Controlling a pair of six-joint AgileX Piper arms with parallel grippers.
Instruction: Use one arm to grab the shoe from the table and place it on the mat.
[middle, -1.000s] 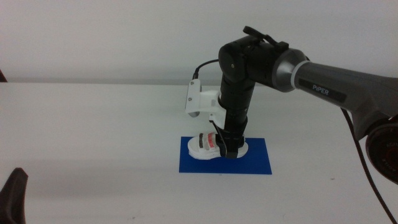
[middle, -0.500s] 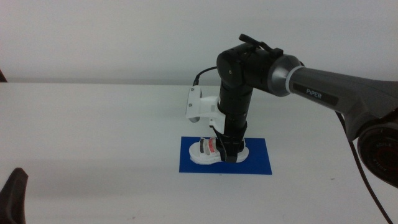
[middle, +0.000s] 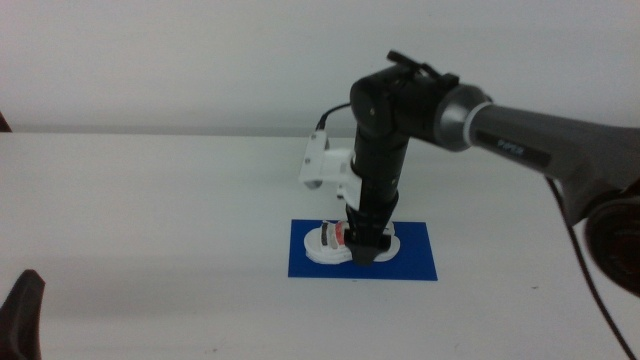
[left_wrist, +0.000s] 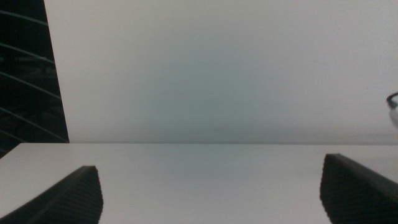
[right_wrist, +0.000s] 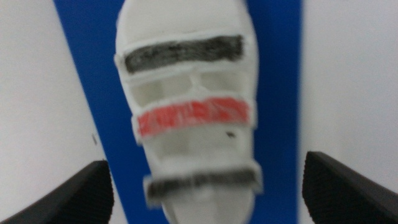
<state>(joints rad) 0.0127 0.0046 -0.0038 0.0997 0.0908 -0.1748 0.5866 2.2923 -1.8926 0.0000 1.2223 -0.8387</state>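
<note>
Plainly, the small white sandal-like shoe with a thick white sole, one red-pink strap and two dark ones (middle: 345, 243) lies flat on the thin deep-blue rectangular mat (middle: 415, 262), sole down, well inside the mat's edges. The black and grey jointed arm with its light lettering (middle: 520, 147) reaches in over the mat from the right, and the right gripper (middle: 366, 247) hangs straight down over the shoe. In the right wrist view its dark jaws stand wide apart, one to each side of the shoe (right_wrist: 189, 118), touching nothing and holding nothing.

By its look the shoe is light, with a stiff moulded sole and thin bendable straps; it would probably be best gripped across the sole's sides at the middle, near the red-pink strap.

The middle view shows the mat lying on the large plain white tabletop (middle: 150, 220); the right wrist view alone shows the gap between jaws and shoe. The left gripper (left_wrist: 211, 199) waits at the table's near left edge, far from the mat, jaws wide and empty.
</note>
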